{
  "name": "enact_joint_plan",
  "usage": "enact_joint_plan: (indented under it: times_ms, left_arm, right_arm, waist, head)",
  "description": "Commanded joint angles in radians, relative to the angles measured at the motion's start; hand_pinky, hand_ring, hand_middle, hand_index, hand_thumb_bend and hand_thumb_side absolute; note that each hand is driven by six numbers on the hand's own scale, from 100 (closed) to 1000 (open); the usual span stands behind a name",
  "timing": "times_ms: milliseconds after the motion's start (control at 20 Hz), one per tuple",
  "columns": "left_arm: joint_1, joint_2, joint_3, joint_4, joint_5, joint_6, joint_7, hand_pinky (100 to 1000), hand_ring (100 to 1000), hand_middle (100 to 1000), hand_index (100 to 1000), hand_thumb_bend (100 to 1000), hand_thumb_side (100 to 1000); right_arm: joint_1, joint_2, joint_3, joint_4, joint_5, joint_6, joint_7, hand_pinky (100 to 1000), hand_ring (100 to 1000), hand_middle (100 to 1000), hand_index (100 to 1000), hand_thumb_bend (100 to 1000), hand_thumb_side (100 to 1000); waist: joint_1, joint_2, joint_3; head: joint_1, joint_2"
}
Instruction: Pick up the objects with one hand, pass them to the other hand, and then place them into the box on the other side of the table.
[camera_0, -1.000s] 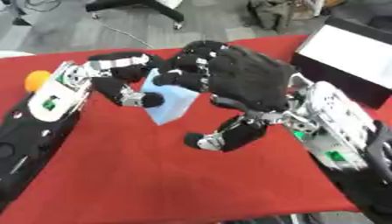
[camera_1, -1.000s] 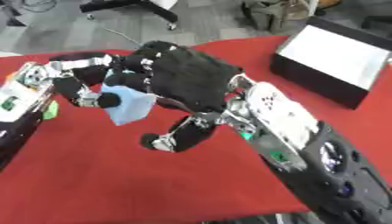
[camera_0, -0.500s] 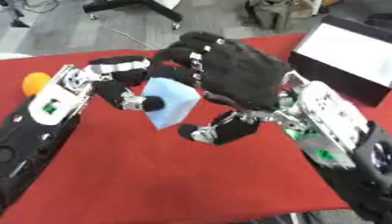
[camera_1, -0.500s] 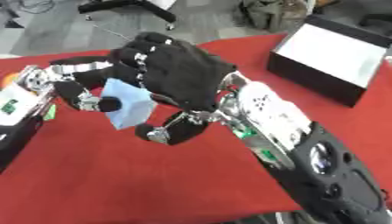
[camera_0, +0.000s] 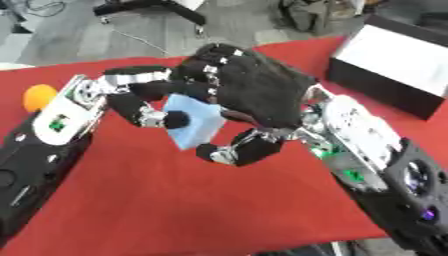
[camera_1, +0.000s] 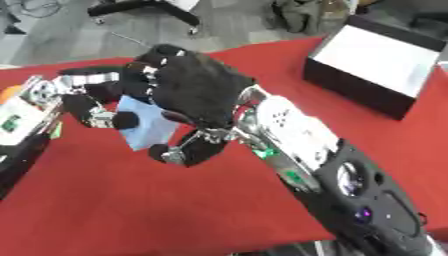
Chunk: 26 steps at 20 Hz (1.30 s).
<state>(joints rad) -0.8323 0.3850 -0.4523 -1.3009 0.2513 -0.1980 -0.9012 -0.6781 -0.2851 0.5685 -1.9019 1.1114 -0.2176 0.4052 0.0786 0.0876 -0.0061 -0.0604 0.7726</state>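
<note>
A light blue cube (camera_0: 194, 124) hangs above the red table (camera_0: 175, 200), left of centre. My left hand (camera_0: 144, 100) pinches it from the left, thumb on its front face and fingers over its top. My right hand (camera_0: 254, 95) covers the cube from the right, its black back toward the camera, fingers curled over the top edge and thumb (camera_0: 236, 150) bent below. Both hands touch the cube. The black box with a white inside (camera_0: 398, 65) stands at the table's far right.
An orange ball (camera_0: 39, 96) lies at the left edge behind my left forearm. Office chair legs and bags stand on the grey floor beyond the table. The table's near edge runs along the bottom right.
My right hand has closed further round the cube, its thumb drawing up under it. The cube and my left hand have stayed near the same spot, my right hand shifting slightly left.
</note>
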Motion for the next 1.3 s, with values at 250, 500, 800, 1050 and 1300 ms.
enact_joint_plan:
  times_ms: [250,500,800,1050,1300]
  left_arm:
    - [-0.030,-0.001,-0.003,-0.031,-0.003,-0.005,-0.006,758,599,544,662,100,541]
    - [-0.031,-0.003,-0.006,-0.035,-0.004,-0.009,-0.006,761,607,554,677,100,552]
    - [-0.028,0.000,-0.007,-0.036,0.002,-0.016,-0.006,769,630,591,714,100,617]
    - [-0.023,0.009,-0.005,-0.031,0.005,-0.027,-0.006,772,642,606,736,139,670]
    - [-0.022,0.023,-0.004,-0.039,0.004,-0.049,-0.006,776,651,618,755,206,717]
  right_arm:
    - [-0.018,0.007,0.003,0.042,-0.025,0.008,0.005,867,816,727,879,418,351]
    - [-0.018,0.008,0.000,0.053,-0.022,0.017,0.001,837,758,560,791,326,348]
    - [-0.019,0.006,-0.007,0.040,-0.032,0.050,-0.111,737,633,293,454,100,416]
    - [-0.018,0.003,-0.002,0.051,-0.040,0.071,-0.183,695,585,247,326,100,403]
    - [-0.010,0.001,0.008,0.077,-0.047,0.076,-0.197,678,578,234,314,100,389]
  waist:
    - [-0.003,-0.013,0.004]
    - [-0.004,-0.014,0.004]
    - [-0.004,-0.013,0.002]
    - [-0.004,-0.012,0.000]
    - [-0.005,-0.012,-0.001]
  head:
    - [-0.006,-0.003]
    - [-0.006,-0.003]
    - [-0.005,-0.003]
    - [-0.005,-0.003]
    - [-0.008,-0.003]
